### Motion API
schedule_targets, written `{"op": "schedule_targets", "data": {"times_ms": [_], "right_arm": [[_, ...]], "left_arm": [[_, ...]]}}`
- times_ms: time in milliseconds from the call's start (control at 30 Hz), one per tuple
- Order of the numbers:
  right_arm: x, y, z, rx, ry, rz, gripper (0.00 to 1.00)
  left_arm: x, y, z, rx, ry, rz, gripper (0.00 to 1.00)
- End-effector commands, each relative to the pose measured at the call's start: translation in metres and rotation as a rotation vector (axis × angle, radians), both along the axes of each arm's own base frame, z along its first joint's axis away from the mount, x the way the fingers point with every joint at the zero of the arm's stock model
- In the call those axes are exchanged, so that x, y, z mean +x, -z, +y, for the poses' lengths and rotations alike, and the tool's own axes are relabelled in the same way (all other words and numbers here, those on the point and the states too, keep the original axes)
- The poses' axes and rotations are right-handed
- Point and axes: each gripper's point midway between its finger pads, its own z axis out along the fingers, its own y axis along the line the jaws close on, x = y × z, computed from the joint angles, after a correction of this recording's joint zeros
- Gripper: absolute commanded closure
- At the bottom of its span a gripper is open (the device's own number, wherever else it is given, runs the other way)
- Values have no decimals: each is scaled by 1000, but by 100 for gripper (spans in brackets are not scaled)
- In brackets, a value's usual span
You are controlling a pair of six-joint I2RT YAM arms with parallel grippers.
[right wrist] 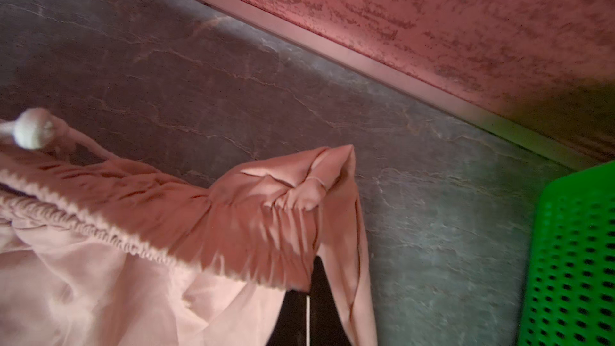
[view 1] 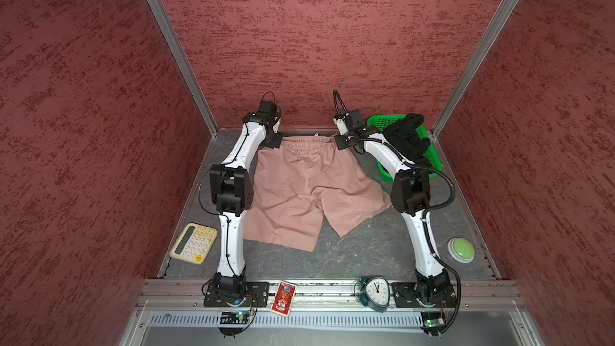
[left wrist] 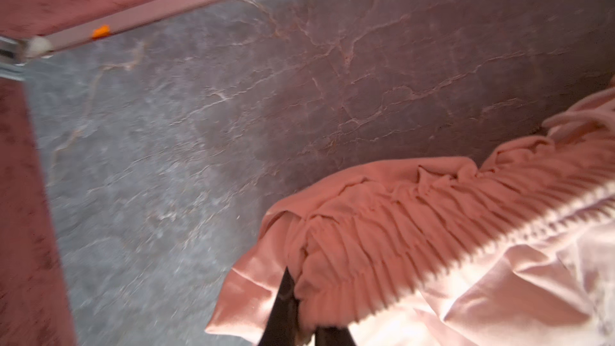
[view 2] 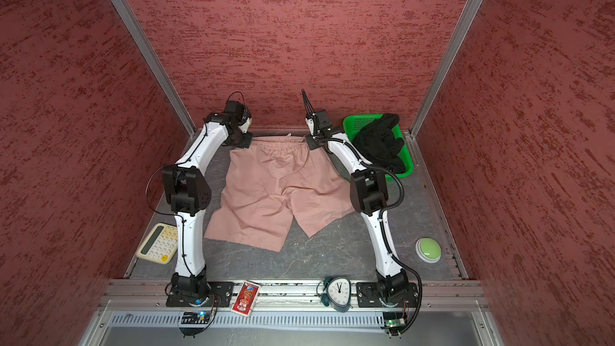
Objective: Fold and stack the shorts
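Observation:
The dusty pink shorts (view 1: pixel 309 188) (view 2: pixel 279 188) lie spread on the grey table, with the waistband toward the back wall and the legs toward the front. My left gripper (view 1: pixel 276 143) (left wrist: pixel 301 294) is shut on the waistband's left corner (left wrist: pixel 399 228). My right gripper (view 1: pixel 341 143) (right wrist: pixel 311 281) is shut on the right corner (right wrist: pixel 233 211). The gathered band stretches between them. The black shorts (view 1: pixel 404 138) (view 2: pixel 379 143) lie bunched in the green basket (view 1: pixel 386 121) (view 2: pixel 361 121) at the back right, beside my right arm.
A calculator (view 1: pixel 194 243) lies at the front left and a green push button (view 1: pixel 461 249) at the front right. A clock (view 1: pixel 376 291) and a red packet (view 1: pixel 283 300) rest on the front rail. The red back wall stands just behind both grippers.

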Motion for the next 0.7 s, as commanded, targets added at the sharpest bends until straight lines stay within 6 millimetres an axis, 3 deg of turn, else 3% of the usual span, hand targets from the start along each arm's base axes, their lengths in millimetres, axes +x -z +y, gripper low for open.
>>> {"op": "schedule_targets", "data": {"times_ms": [0,33,67,133,167,200,300,400,500,567,667], "right_arm": [[25,-34,-6,57,35,-106,95],[31,-38,-6,71,49,-131,77],[37,-41,-7,85,63,-157,60],[46,-48,-7,117,78,-192,39],[48,-53,-7,138,78,-204,31],[50,-60,-4,167,69,-215,23],[45,-89,3,242,32,-232,15],[27,-106,13,312,-20,-193,14],[12,-93,16,354,-19,-112,14],[9,-75,10,347,35,-61,15],[2,-50,11,389,66,-9,25]], "left_arm": [[24,-7,12,2,-18,-87,93],[27,-7,14,-4,-27,-99,63],[30,-7,17,-18,-38,-110,40],[34,-10,21,-46,-49,-121,28],[36,-12,24,-53,-66,-127,11],[36,-17,29,-67,-85,-134,0],[34,-46,31,-157,-127,-180,1],[21,-80,11,-320,-84,-212,1],[-3,-92,-27,-441,28,-215,1],[-20,-80,-39,-457,37,-191,1],[-45,-64,-60,-576,49,-167,1]]}}
